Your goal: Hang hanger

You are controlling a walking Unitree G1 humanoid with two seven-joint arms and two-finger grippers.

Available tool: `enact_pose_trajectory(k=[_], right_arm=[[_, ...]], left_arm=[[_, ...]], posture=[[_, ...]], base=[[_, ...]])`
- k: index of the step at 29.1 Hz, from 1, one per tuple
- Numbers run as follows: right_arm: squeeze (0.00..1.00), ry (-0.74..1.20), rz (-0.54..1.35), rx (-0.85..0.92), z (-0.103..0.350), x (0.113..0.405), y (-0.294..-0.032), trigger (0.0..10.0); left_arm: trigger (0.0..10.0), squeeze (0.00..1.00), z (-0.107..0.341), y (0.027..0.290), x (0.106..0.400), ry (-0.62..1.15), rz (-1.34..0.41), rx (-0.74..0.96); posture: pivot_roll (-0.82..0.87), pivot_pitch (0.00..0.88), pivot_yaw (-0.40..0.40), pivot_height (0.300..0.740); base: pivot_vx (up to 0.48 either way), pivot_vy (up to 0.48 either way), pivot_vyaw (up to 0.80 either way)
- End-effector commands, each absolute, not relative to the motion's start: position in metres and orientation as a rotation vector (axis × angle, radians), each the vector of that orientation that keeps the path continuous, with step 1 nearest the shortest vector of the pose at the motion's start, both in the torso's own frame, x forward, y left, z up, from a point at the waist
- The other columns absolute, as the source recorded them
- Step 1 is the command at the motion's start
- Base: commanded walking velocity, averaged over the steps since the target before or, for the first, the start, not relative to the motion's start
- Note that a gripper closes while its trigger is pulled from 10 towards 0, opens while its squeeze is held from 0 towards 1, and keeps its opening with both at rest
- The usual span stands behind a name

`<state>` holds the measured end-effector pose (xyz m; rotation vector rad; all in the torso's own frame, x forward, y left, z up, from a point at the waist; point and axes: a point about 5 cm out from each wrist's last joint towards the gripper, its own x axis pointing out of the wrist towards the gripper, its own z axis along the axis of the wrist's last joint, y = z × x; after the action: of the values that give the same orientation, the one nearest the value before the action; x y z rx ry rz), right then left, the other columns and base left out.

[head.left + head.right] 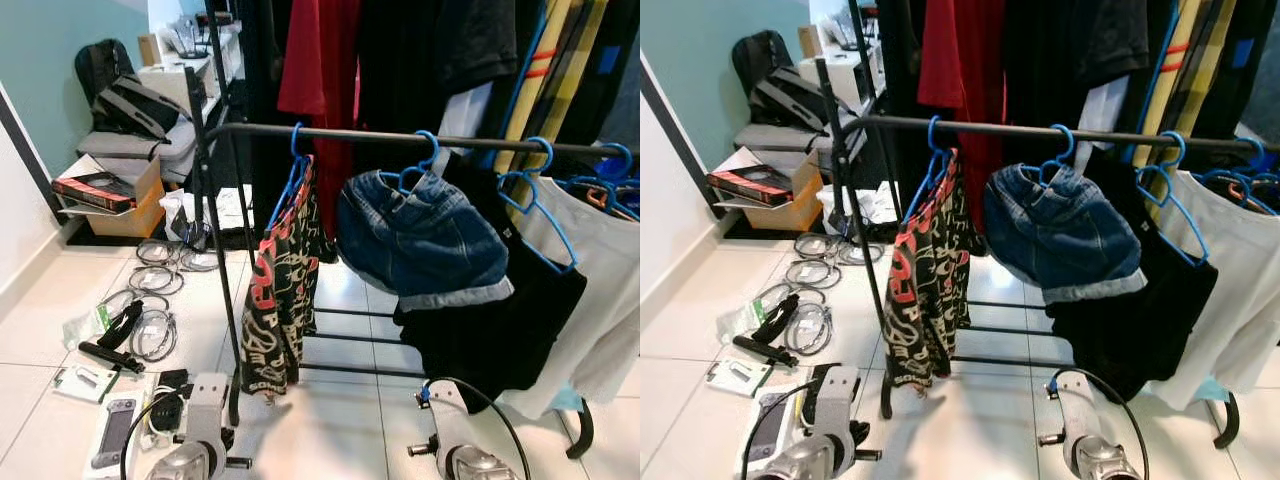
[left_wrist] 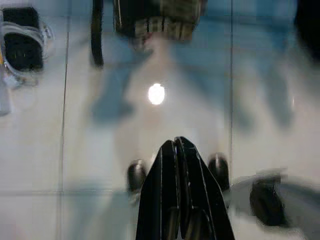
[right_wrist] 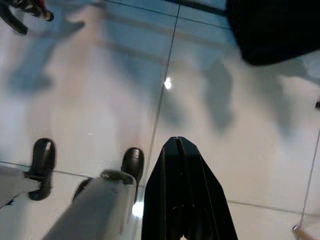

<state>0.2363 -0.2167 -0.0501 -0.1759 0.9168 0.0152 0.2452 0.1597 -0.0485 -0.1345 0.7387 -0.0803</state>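
black metal clothes rail (image 1: 400, 137) across upper frame, carrying blue plastic hangers (image 1: 425, 160) with patterned black-red garment (image 1: 285, 290), denim shorts (image 1: 420, 240), black garment (image 1: 500, 320). left gripper (image 2: 179, 145) and right gripper (image 3: 176, 142) low over white floor tiles (image 1: 330, 420), fingers pressed together, holding nothing.

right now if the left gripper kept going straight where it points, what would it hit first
Most likely the bare floor tiles. The left gripper, fingers shut, points down at them, short of the patterned cloth's hem; depth is unclear.
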Motion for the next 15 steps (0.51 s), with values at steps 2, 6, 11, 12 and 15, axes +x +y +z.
enact_pose_trajectory(k=[2,6,11,12,15], right_arm=[[0.00,0.913,0.015,-0.184,-0.050,0.236,-0.219,10.0],[0.00,0.914,0.016,-0.186,-0.050,0.236,-0.219,10.0],[0.00,0.914,0.021,-0.191,-0.049,0.236,-0.219,10.0],[0.00,0.914,0.021,-0.191,-0.049,0.236,-0.219,10.0],[0.00,0.912,0.021,-0.190,-0.050,0.236,-0.219,10.0]], left_arm=[[10.0,0.00,-0.045,0.161,0.247,0.654,-0.011,-0.156],[10.0,0.00,-0.043,0.163,0.248,0.608,0.049,-0.190],[10.0,0.00,0.030,0.235,0.305,0.248,0.269,-0.216],[10.0,0.00,0.065,0.257,0.323,0.104,0.285,-0.244],[10.0,1.00,0.099,0.271,0.336,-0.053,0.251,-0.284]], posture=[[-0.02,0.008,0.003,0.740],[-0.01,0.015,-0.005,0.740],[-0.01,0.022,-0.006,0.740],[-0.01,0.022,-0.005,0.740],[-0.01,0.024,0.000,0.740]], base=[[0.000,0.000,0.00],[0.000,0.000,0.00],[0.000,0.000,0.00],[0.000,0.000,0.00],[0.000,0.000,0.00]])
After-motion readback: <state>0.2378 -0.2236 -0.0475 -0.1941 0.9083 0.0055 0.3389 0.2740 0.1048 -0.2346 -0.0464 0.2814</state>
